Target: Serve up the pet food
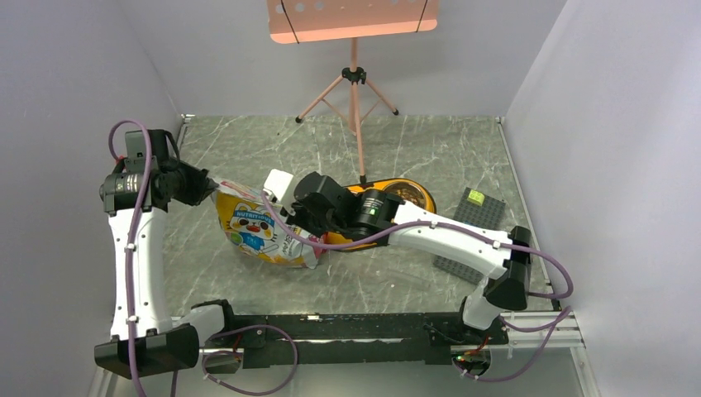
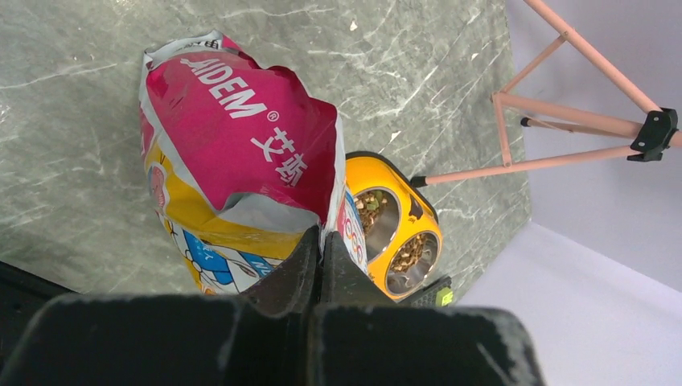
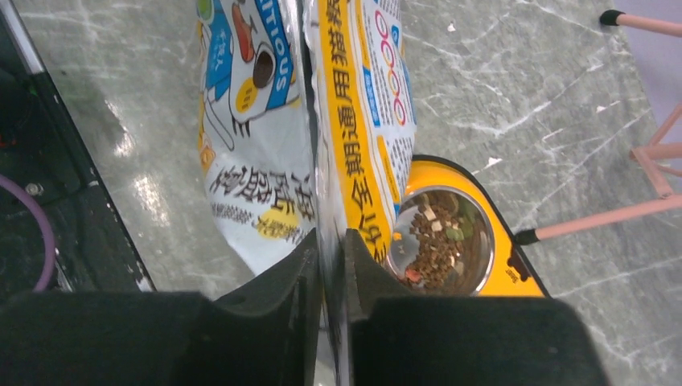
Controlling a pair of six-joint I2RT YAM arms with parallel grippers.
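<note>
Bag [image 1: 256, 236] blocks feeder [image 1: 411, 195] on L, tripod [image 1: 354, 76] behind; table [image 1: 372, 281] front free.

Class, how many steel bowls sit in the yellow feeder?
2. One bowl lies next to the bag; the other lies beyond it. Both hold kibble. None seems hidden.

Pink music stand [image 1: 354, 75] on tripod at far edge of grey marble-look tabletop [image 1: 446, 149]; yellow twin-bowl feeder [image 3: 503, 241] near ctr, one stand foot just beside; dark studded mat [image 1: 475, 231] w/ small green block [image 1: 475, 197] at right.
</note>
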